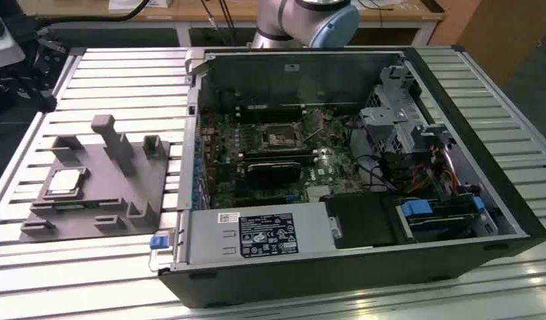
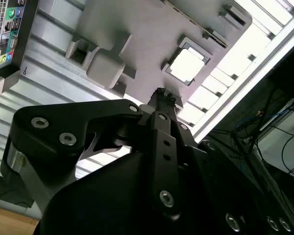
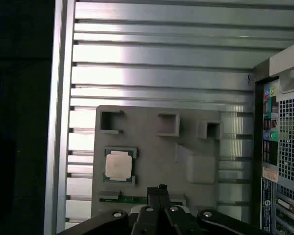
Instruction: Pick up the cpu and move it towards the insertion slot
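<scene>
The cpu (image 1: 67, 181) lies flat, silvery top up, in a square nest of the grey fixture plate (image 1: 104, 195). The plate rests on the slatted table (image 1: 121, 80), and the chip's nest is on the side of the plate nearest the table's edge at the exterior view's left. In both wrist views the cpu (image 3: 119, 165) (image 2: 187, 65) sits uncovered, with nothing touching it.

The gripper (image 3: 160, 188) is above the fixture plate (image 3: 152, 147), off to one side of the chip and clearly apart from it. Its fingertips are pressed together with nothing between them, and in the second wrist view the gripper (image 2: 160, 93) points toward the plate's bare surface beside the nest.

The insertion slot (image 1: 280, 138), a dark square in a shiny frame, sits on the board inside the open computer case (image 1: 344, 273). The case stands beside the plate, toward the exterior view's right, so the slot is well apart from the cpu.
</scene>
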### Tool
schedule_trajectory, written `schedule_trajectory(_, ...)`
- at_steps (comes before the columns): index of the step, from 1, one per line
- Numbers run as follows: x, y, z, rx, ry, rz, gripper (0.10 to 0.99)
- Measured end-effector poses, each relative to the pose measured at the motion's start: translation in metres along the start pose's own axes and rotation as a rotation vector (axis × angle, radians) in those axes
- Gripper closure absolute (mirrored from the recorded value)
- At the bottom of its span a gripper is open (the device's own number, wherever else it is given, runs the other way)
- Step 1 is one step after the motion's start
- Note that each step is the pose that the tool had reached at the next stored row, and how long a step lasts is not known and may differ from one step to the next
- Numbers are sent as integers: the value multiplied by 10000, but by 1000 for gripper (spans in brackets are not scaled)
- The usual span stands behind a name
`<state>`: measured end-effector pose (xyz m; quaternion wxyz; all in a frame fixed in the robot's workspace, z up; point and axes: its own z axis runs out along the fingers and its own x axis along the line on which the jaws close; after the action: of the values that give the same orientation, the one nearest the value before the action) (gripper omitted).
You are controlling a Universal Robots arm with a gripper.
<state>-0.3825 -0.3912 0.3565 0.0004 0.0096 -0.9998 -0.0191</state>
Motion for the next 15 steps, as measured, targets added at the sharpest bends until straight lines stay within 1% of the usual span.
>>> schedule_trajectory(6, 2, 0, -1, 1, 1, -1, 980)
schedule_trajectory(15, 38, 1, 0, 0, 0, 1, 980)
